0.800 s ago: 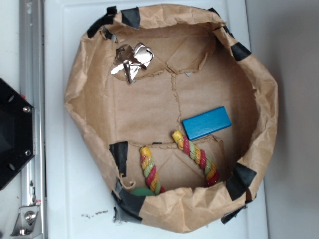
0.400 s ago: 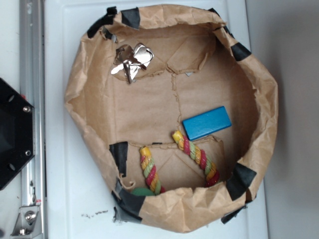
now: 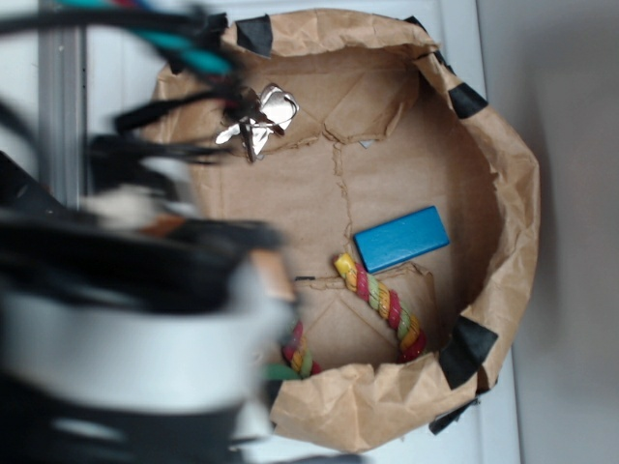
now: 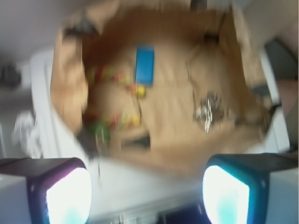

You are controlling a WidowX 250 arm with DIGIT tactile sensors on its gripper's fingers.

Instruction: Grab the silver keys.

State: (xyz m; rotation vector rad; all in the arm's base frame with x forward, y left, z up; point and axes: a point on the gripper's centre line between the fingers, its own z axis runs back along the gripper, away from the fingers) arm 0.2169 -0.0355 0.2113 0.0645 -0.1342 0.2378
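Note:
The silver keys (image 3: 256, 118) lie as a shiny jumbled bunch on the brown paper floor at the upper left inside the paper container (image 3: 513, 193). In the wrist view the keys (image 4: 208, 107) show blurred at right of centre, well beyond the fingers. My gripper (image 4: 147, 186) is open, with a purple finger (image 4: 60, 191) at the left, a teal finger (image 4: 233, 191) at the right and nothing between them. It hovers over the container's left side. In the exterior view my arm (image 3: 135, 329) is a blurred mass over the left side.
A blue block (image 3: 401, 237) lies right of centre, also seen in the wrist view (image 4: 145, 64). A striped rope toy (image 3: 382, 304) curves along the near side. Black tape patches (image 3: 469, 348) hold the crumpled paper walls. A white surface (image 3: 571, 97) surrounds the container.
My arm has swept into the exterior view from the left, now covering the container's left wall and part of the rope toy. Keys and block have not moved.

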